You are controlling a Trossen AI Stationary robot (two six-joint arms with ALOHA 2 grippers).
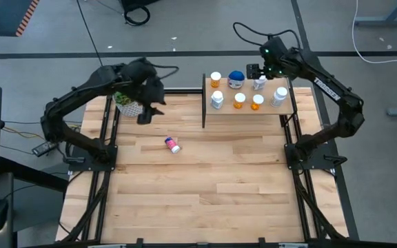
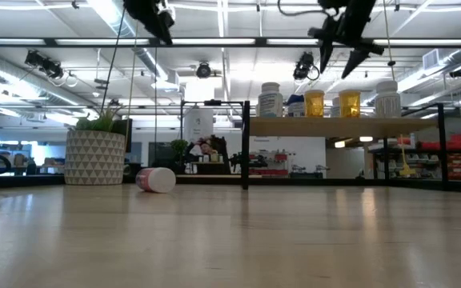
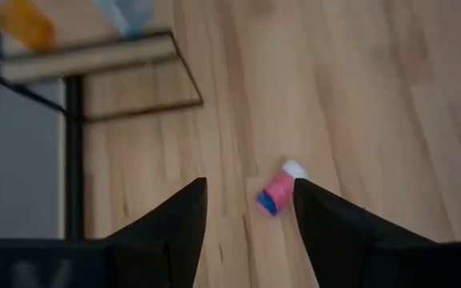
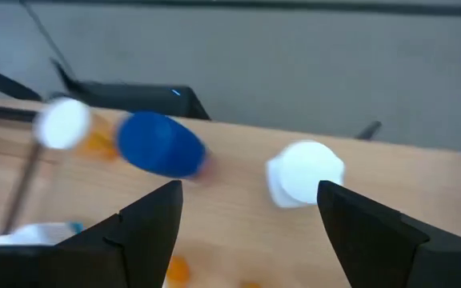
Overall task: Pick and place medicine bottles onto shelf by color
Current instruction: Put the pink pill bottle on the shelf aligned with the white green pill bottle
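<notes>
The right pincer (image 1: 259, 71) hangs above the shelf's (image 1: 248, 110) back row, jaws apart and empty, over a white-capped bottle (image 4: 304, 173) beside the blue bottle (image 1: 236, 79); the left pincer (image 1: 147, 110) hovers over the bench (image 1: 205, 186) near the plant (image 1: 126, 102), jaws apart, empty; a pink bottle (image 1: 173, 144) lies on the bench.

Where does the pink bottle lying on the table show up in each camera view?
High view: the pink bottle lies centre-left on the table.
Low view: it lies on its side, right of the potted plant.
Left wrist view: between the left gripper fingers, below them.
Right wrist view: not in it.
Shared landmark: the shelf.
</notes>
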